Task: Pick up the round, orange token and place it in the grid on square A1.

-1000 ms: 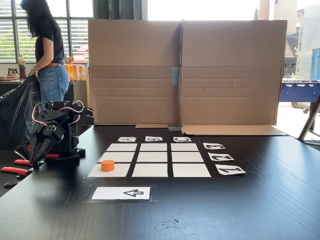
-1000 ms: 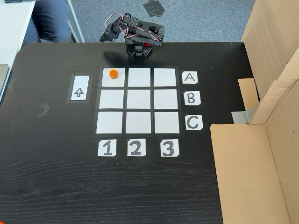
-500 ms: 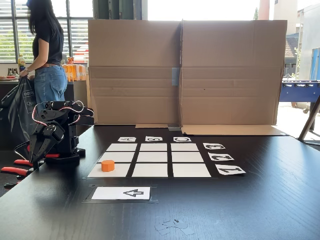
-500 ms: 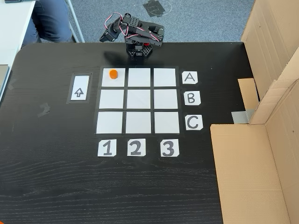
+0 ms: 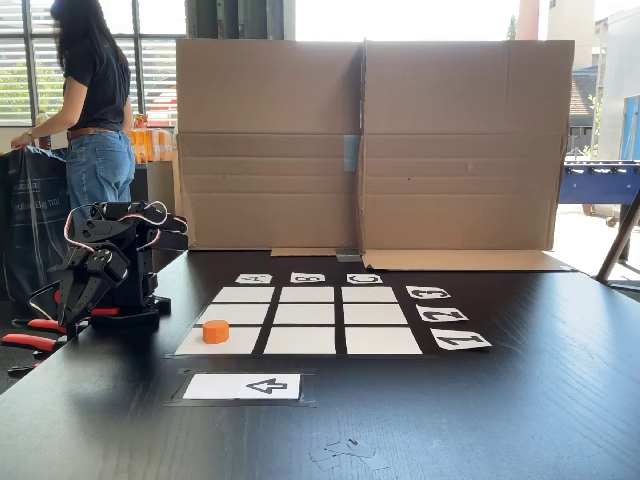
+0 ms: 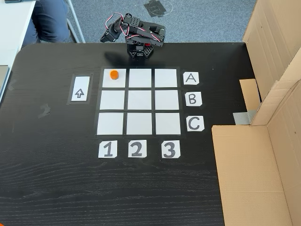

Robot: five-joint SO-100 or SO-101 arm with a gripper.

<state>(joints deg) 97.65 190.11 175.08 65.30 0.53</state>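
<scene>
Orange token sits on square A1; folded arm's gripper apart, jaws seemingly unreadable

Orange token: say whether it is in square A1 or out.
In: the short orange plastic cylinder token stands upright on the white paper square A1, row A, column 1.

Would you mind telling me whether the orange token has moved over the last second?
No. The token sits in the same spot on square A1, beside the arrow card.

Fingers too small to tell.
</scene>
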